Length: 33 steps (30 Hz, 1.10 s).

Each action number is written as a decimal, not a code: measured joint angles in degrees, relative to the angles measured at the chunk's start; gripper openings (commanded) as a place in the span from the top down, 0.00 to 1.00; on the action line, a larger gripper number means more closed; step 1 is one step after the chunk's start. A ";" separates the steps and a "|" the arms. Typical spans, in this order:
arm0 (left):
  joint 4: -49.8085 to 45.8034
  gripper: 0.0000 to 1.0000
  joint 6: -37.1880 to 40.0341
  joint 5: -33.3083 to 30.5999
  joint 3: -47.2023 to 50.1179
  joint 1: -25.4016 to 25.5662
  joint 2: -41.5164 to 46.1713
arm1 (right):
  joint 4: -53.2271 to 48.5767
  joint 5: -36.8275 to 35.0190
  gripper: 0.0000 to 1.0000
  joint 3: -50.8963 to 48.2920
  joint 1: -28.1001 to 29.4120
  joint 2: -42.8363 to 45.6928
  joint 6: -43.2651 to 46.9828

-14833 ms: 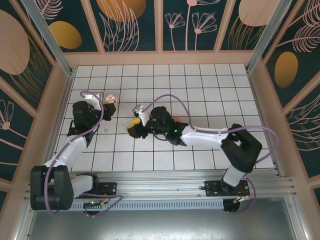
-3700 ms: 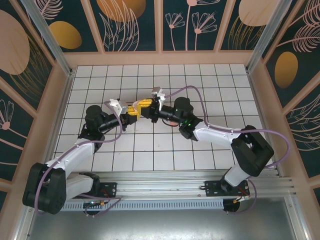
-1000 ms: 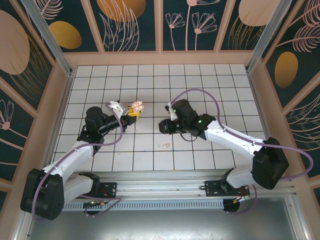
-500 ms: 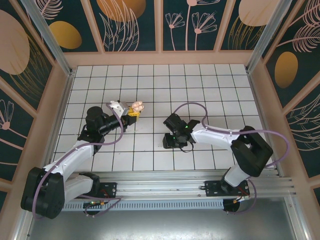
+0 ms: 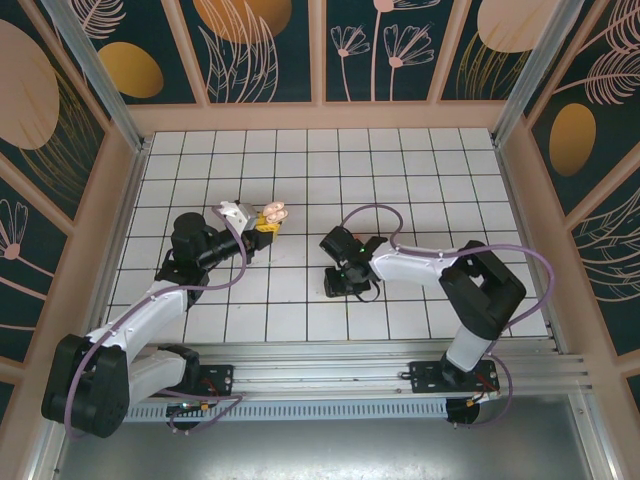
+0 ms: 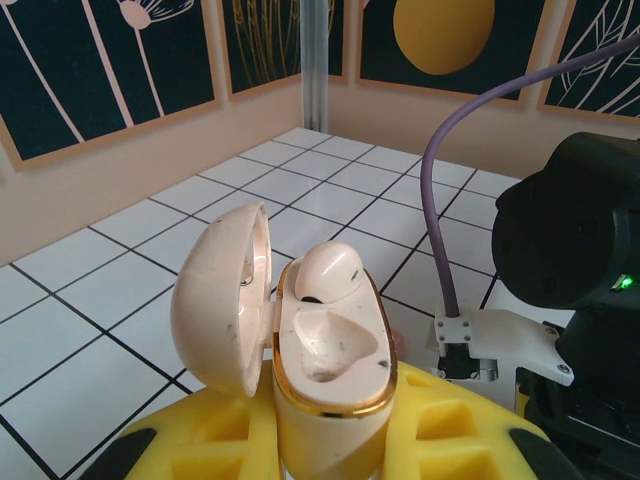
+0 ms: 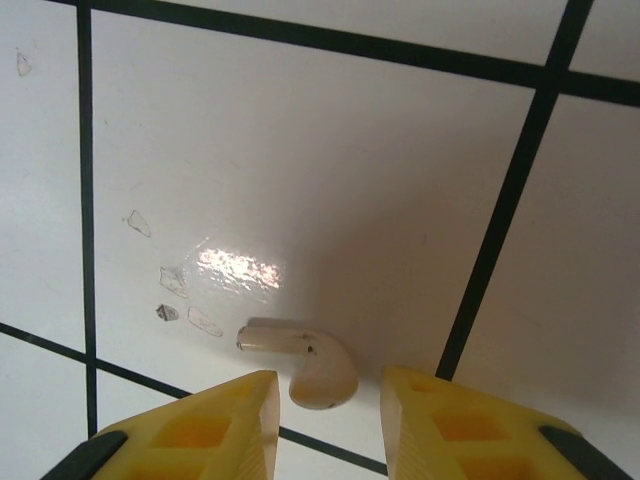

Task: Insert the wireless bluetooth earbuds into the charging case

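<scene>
My left gripper (image 5: pixel 263 226) is shut on the pale-pink charging case (image 6: pixel 330 350), which it holds upright above the tiles with its lid (image 6: pixel 222 295) swung open to the left. One earbud (image 6: pixel 325 272) sits in the far socket and the near socket is bare. The case (image 5: pixel 272 213) shows from above as a small pink bit at the yellow fingers. My right gripper (image 5: pixel 340 285) points down at the floor. A second earbud (image 7: pixel 305 365) lies on a white tile between its yellow fingertips (image 7: pixel 235 425), with a gap on each side. That gripper (image 7: pixel 328 415) is open.
The floor is white tile with black grout lines, walled by a peach frame (image 5: pixel 320 117) with dark floral panels. The right arm's black body (image 6: pixel 575 240) and purple cable (image 6: pixel 450 200) stand close to the right of the case. Small flakes (image 7: pixel 165 285) lie near the loose earbud.
My right arm has swung toward me and lowered its gripper to the floor over the loose earbud. The left arm and the case have moved to the right and a little higher.
</scene>
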<state>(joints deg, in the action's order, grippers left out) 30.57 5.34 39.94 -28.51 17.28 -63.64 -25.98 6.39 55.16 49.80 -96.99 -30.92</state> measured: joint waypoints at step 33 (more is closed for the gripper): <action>-1.79 0.90 0.48 -0.20 -0.55 0.00 0.28 | -3.45 -1.38 0.80 2.08 -0.26 4.90 31.91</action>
<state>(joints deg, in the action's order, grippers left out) 28.77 5.82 39.75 -29.06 17.28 -63.35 -29.43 5.02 57.23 49.54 -92.09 0.99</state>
